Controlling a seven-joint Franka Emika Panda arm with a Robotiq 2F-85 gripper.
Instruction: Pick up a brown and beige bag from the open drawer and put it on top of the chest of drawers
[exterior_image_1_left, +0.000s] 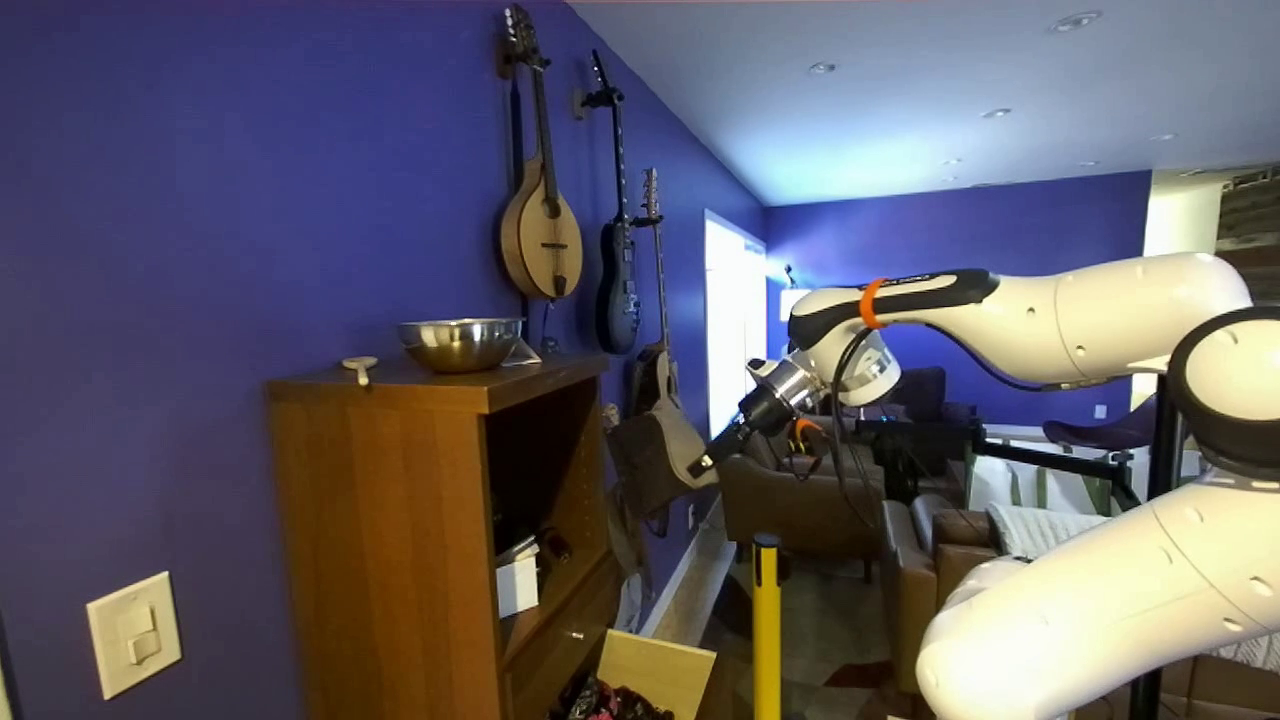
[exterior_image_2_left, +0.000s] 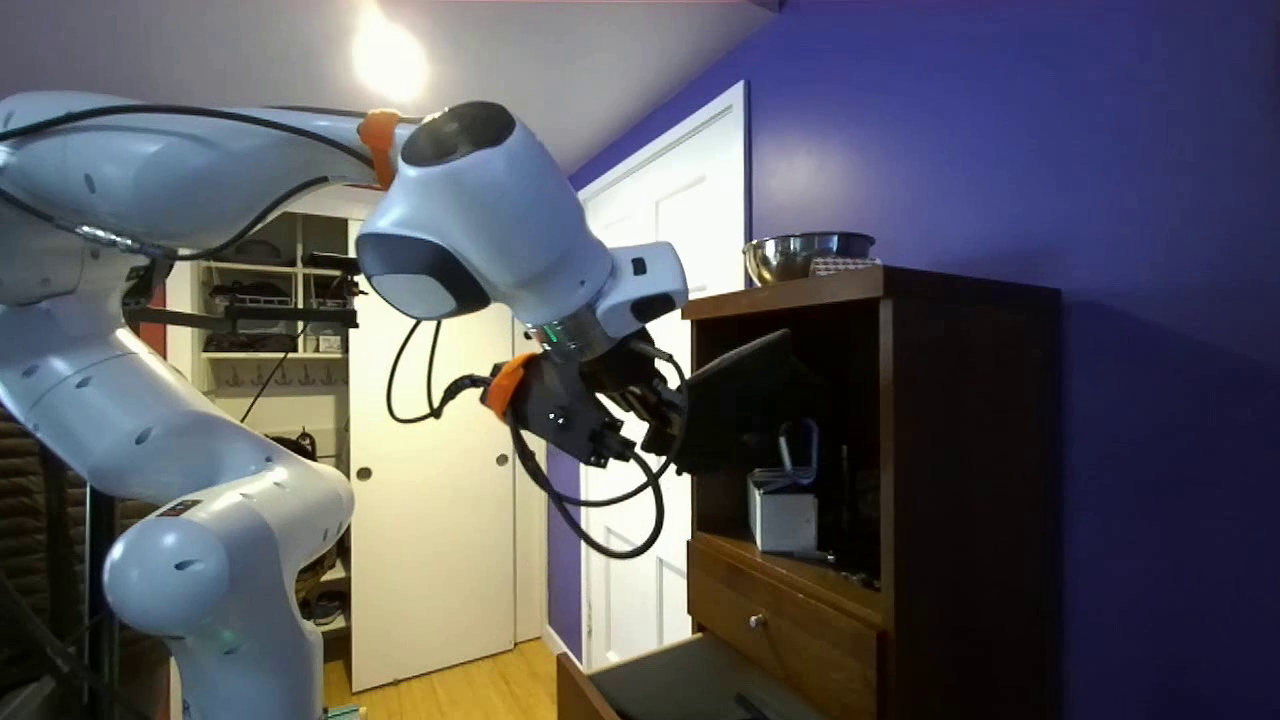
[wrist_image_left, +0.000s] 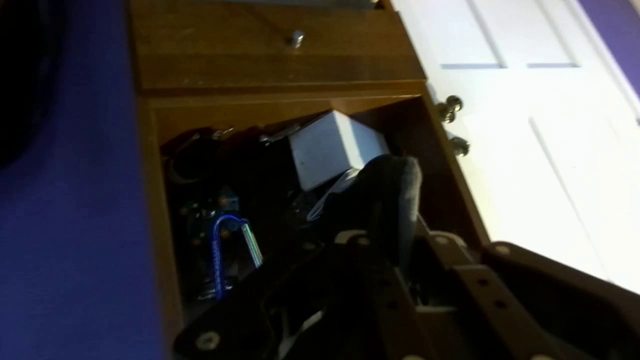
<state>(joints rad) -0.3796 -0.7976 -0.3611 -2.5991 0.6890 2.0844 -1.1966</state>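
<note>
Your hand (exterior_image_1_left: 700, 466) holds the bag (exterior_image_1_left: 648, 462) in the air

You have it clamped on an edge of the bag, which hangs tilted in front of the open compartment (exterior_image_1_left: 582, 470) of the chest (exterior_image_1_left: 385, 540), lower than the chest's top. Below, the drawer (exterior_image_1_left: 660, 665) stands pulled out from the chest's front. A box (exterior_image_1_left: 517, 586) sits in the compartment, and a bowl (exterior_image_1_left: 462, 346) rests on top of the chest.

Both exterior views crop the drawer (exterior_image_1_left: 660, 666) at the bottom.
</note>
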